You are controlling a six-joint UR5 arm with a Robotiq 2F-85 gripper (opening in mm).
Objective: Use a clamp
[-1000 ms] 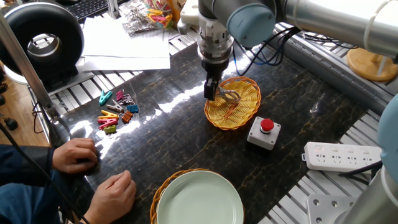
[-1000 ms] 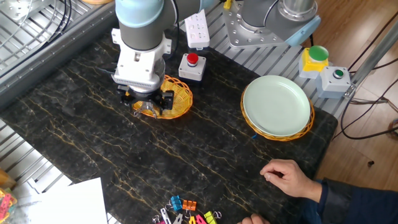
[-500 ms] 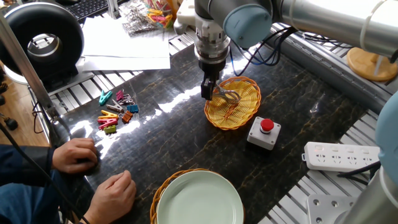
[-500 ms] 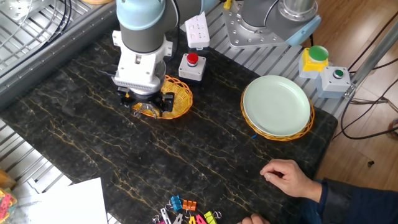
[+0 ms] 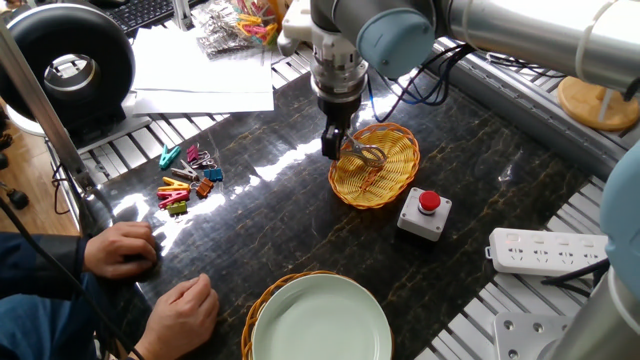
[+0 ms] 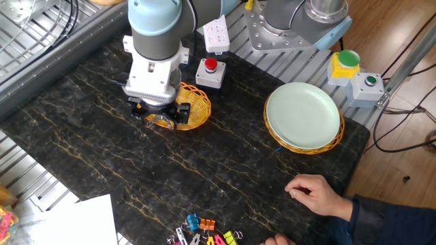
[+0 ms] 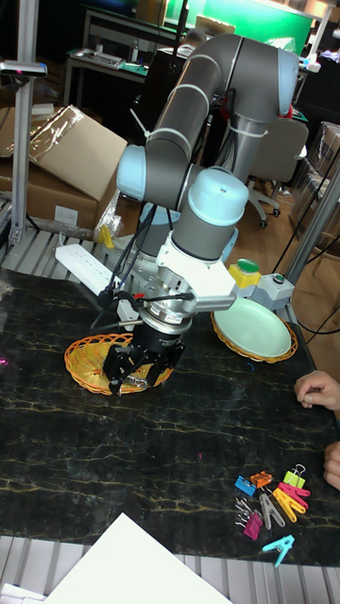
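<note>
The yellow wicker basket (image 5: 392,178) sits mid-table, seen also in the other fixed view as the basket (image 6: 196,109) and in the tall view as the basket (image 7: 85,362). My gripper (image 5: 329,152) hangs over the basket's left rim, pointing down. Its fingers are open around one end of the clamp (image 5: 367,154), whose thin silvery wire arms reach out over the basket's inside. In the other fixed view the wrist hides most of the gripper (image 6: 161,118) and the clamp. The tall view shows the gripper (image 7: 143,372) low at the basket's near edge with a silvery glint between its fingers.
A red push button box (image 5: 425,212) stands right of the basket. A pale green plate (image 5: 320,322) in a wicker holder lies at the front. Coloured pegs (image 5: 186,184) lie to the left, near a person's hands (image 5: 125,248). A power strip (image 5: 550,250) and paper sheets (image 5: 200,62) sit at the edges.
The gripper has shifted a little to the left along the basket's rim. The person's hands have stayed put.
</note>
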